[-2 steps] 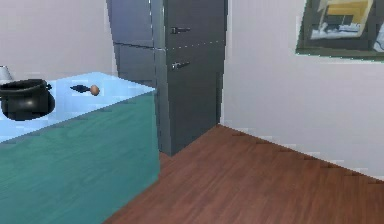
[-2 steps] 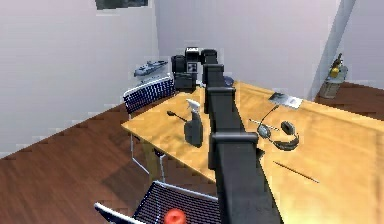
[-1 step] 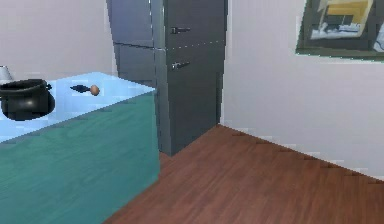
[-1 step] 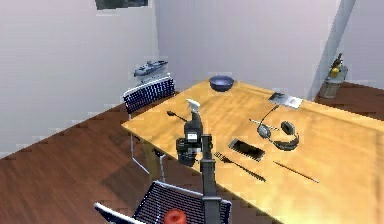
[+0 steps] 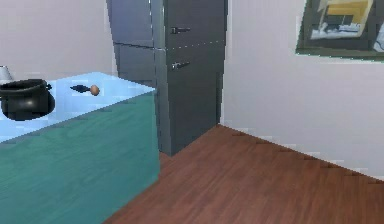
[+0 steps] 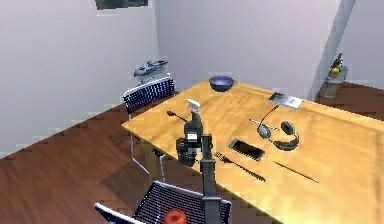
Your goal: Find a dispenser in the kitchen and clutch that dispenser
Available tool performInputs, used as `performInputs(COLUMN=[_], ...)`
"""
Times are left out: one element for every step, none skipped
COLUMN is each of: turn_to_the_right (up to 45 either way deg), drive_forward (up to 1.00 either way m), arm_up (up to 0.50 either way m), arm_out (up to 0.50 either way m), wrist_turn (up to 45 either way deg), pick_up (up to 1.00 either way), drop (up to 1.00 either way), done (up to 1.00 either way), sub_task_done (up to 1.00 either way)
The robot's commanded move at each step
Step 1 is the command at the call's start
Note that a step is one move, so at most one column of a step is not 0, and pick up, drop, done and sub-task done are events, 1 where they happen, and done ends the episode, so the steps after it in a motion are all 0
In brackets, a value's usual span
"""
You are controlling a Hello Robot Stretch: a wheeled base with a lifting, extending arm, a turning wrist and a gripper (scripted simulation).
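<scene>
Two chairs, one pincer, one bowl.

a dark arm rises from the bottom edge, its hand seen against the left part of a wooden counter. on the counter lie a blue bowl at the far edge, a dark headphone-like loop and a flat black slab. a mesh-backed chair stands at the counter's left side. a nearer chair has something red on its seat.
</scene>
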Motion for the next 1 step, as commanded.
performInputs(turn_to_the_right=[0.0], drive_forward=[0.00], arm_up=[0.10], arm_out=[0.00], wrist_turn=[0.0], pick_up=[0.00], drop=[0.00], done=[0.00], sub_task_done=[0.00])
